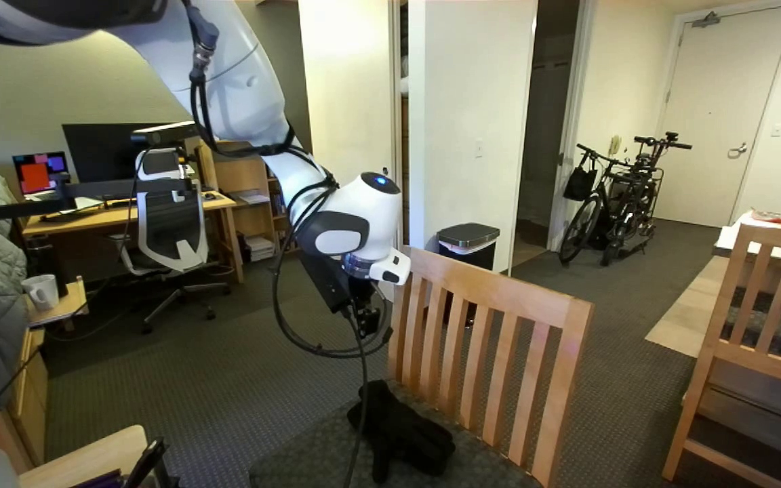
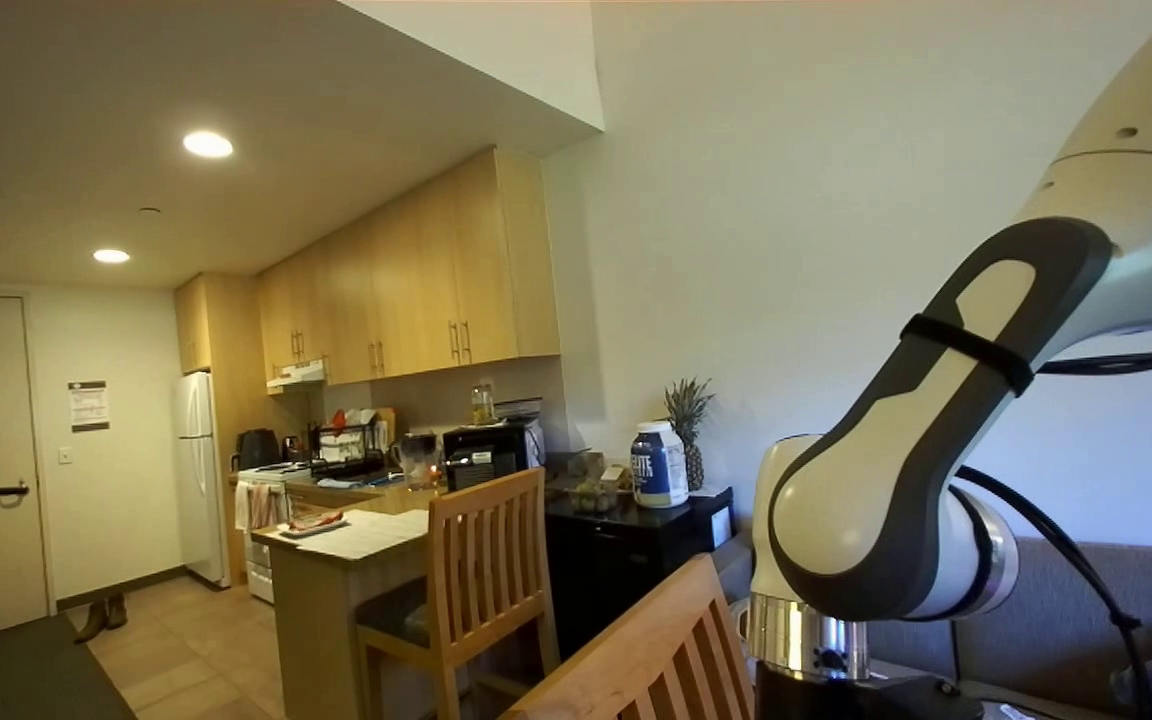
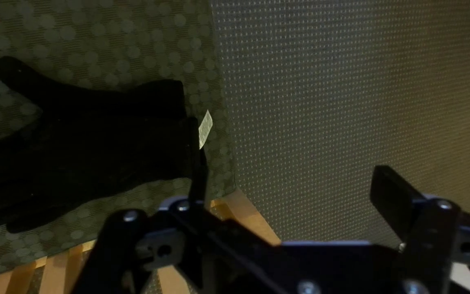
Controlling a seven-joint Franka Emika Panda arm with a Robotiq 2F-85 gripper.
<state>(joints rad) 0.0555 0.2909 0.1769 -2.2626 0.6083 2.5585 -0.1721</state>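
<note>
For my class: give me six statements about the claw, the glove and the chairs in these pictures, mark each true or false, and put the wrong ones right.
1. The claw is open. True.
2. A black glove lies on the seat of a wooden chair. True.
3. The claw is gripping the glove. False: it holds nothing, and the glove rests on the seat.
4. A white tag shows at the cuff of the glove. True.
5. That wooden chair has a solid back. False: its back has slats with gaps between them.
6. No other chair is in view. False: an office chair stands at the desk, for one.
</note>
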